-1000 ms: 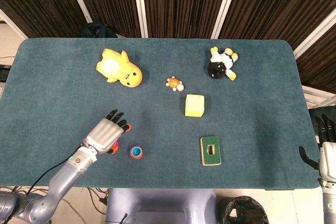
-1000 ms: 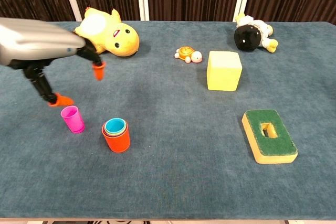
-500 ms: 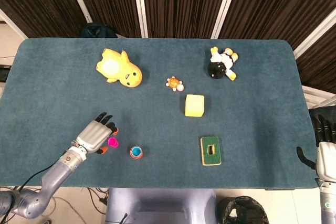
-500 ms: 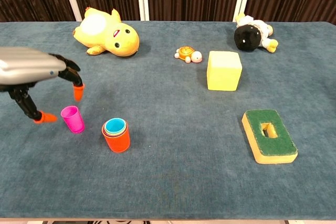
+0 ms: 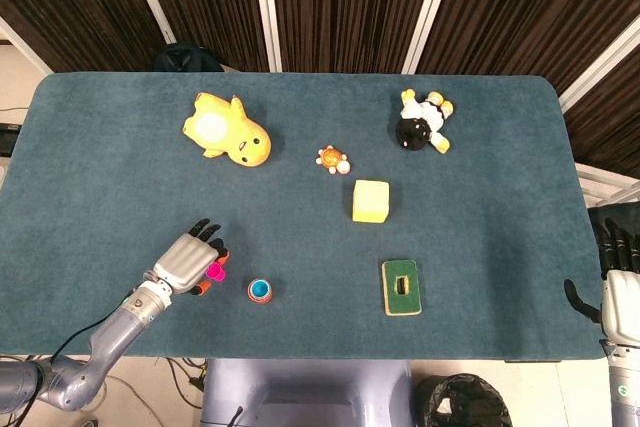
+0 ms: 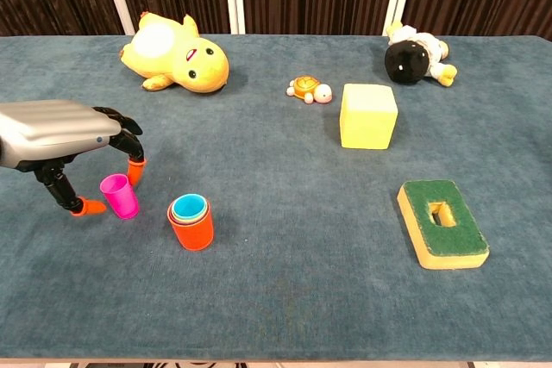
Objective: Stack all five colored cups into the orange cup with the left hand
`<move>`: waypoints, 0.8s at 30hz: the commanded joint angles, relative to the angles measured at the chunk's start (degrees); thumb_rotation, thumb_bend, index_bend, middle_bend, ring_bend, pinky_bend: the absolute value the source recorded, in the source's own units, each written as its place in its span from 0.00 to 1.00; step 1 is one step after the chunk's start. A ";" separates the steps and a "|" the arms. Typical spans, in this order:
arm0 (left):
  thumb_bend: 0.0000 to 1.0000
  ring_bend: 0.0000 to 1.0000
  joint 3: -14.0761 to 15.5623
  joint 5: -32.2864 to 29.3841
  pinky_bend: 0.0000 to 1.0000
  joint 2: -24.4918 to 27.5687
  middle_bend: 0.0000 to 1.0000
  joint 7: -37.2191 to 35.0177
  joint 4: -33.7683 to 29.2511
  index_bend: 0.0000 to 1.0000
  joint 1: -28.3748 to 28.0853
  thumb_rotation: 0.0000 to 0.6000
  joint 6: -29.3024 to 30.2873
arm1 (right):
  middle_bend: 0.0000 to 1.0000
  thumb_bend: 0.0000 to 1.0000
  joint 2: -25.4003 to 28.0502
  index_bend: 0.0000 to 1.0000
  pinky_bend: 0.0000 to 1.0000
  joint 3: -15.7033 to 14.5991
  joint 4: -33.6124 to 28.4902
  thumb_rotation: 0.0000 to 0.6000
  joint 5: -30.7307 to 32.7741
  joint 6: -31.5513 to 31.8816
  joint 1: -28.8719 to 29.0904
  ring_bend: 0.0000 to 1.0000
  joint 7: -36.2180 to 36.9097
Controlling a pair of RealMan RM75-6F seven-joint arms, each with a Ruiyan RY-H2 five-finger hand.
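While my left robot hand (image 6: 65, 140) is at the pink cup (image 6: 119, 195), its fingers are spread on both sides of the cup and I cannot see that they touch it yet. The thumb tip rests low near the counter (image 6: 285, 282) on the outer side, and another orange fingertip (image 6: 135, 170) stands just behind the cup rim. The cup is upright, between my thumb and fingers. The orange cup (image 6: 191, 226) stands near, to the inner side of the robot hand, and it already carries other cups inside, with a blue one on top.

I judge this is the step of taking the pink cup, the last one outside the stack. To do it well, I should close the thumb and the opposite finger slowly and evenly, so the light cup is not pushed away or tipped. I should pinch it near the rim, lift it straight up, and then bring it over the middle of the stack before I let it go.

My right robot hand (image 5: 620, 292) waits far away at the counter edge, fingers apart, holding nothing.
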 commanded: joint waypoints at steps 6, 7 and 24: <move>0.29 0.08 -0.59 0.72 0.07 -0.56 0.34 0.32 0.65 0.48 0.38 1.00 0.14 | 0.05 0.37 0.03 0.06 0.00 0.08 0.06 1.00 0.10 -0.04 -0.02 0.07 0.45; 0.30 0.08 -0.68 0.66 0.07 -0.64 0.34 0.43 0.71 0.49 0.42 1.00 0.13 | 0.05 0.37 0.04 0.06 0.00 0.07 0.08 1.00 0.08 -0.06 -0.02 0.07 0.51; 0.33 0.08 -4.21 4.14 0.08 3.17 0.36 -0.09 -7.16 0.50 0.25 1.00 2.49 | 0.05 0.37 -0.08 0.07 0.00 0.18 0.13 1.00 0.17 -0.06 -0.02 0.07 0.75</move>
